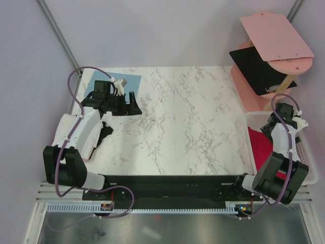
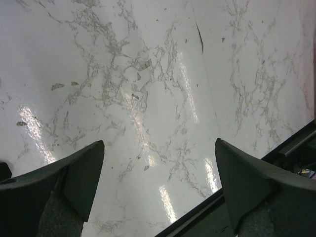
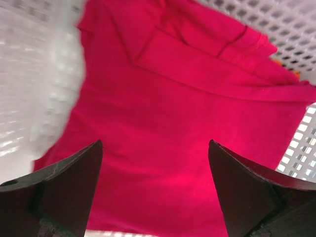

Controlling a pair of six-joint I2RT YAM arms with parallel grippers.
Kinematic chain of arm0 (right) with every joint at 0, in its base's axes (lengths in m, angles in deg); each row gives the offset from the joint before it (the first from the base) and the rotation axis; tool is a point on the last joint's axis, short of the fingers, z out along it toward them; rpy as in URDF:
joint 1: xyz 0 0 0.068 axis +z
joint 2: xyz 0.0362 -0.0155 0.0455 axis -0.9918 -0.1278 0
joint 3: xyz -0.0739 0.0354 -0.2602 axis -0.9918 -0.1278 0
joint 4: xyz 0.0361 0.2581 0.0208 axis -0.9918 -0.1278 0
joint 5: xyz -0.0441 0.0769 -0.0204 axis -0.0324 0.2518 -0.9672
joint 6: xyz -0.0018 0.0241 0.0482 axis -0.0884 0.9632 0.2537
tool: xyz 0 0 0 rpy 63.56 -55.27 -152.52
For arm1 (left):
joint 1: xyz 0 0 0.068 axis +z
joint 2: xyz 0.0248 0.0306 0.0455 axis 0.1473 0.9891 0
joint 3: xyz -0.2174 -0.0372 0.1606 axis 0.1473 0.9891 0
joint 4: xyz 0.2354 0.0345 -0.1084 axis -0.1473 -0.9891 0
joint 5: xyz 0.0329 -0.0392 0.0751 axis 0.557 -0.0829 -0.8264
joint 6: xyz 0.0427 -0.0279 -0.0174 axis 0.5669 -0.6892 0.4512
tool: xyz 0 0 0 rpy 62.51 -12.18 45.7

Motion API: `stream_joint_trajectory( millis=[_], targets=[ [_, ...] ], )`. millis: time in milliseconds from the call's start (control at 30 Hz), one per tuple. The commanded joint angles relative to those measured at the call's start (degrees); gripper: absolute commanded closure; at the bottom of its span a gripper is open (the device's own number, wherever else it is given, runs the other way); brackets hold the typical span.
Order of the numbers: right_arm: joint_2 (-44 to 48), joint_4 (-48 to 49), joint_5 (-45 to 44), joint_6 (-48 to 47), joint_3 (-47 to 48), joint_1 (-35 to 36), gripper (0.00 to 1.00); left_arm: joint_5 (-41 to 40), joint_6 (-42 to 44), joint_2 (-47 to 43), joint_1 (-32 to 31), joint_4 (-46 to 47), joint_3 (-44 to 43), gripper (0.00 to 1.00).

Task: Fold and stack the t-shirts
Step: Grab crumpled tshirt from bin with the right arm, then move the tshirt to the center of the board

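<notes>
A crimson red t-shirt (image 3: 163, 103) lies crumpled in a white mesh basket (image 3: 291, 22); it also shows in the top view (image 1: 260, 145). A bit of orange cloth (image 3: 295, 74) peeks out at the shirt's far edge. My right gripper (image 3: 155, 148) is open, its jaws wide apart just above the red shirt and holding nothing. In the top view it (image 1: 273, 122) hangs over the basket (image 1: 311, 152). My left gripper (image 2: 158, 148) is open and empty above the bare marble table (image 2: 148, 89), at the table's far left in the top view (image 1: 135, 104).
A flat light-blue board (image 1: 127, 81) lies at the table's back left, by the left gripper. Pink (image 1: 274, 33) and black (image 1: 256, 68) rigid panels stand on a rack at the back right. The black base rail (image 1: 167, 182) runs along the near edge.
</notes>
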Motion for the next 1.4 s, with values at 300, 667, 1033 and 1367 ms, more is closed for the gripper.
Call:
stream_joint_trajectory(
  millis=[300, 667, 1033, 1367],
  targets=[
    [-13.24, 9.63, 5.67, 0.53, -3.21, -7.56, 0.11, 1.39, -1.31, -0.55, 0.17, 0.16, 0.06, 0.00],
    [0.62, 10.34, 7.34, -0.70, -5.75, -7.30, 0.94, 1.21, -1.31, 1.21, 0.17, 0.07, -0.12, 0.00],
    [13.65, 3.23, 4.45, 0.18, 5.55, -1.59, 0.98, 3.06, -1.57, 2.88, 0.08, 0.16, -0.03, 0.00],
    [11.29, 6.39, 12.41, -6.67, 28.67, 10.27, 1.00, 1.48, -1.22, 2.53, 0.08, 0.07, 0.23, 0.00]
  ],
)
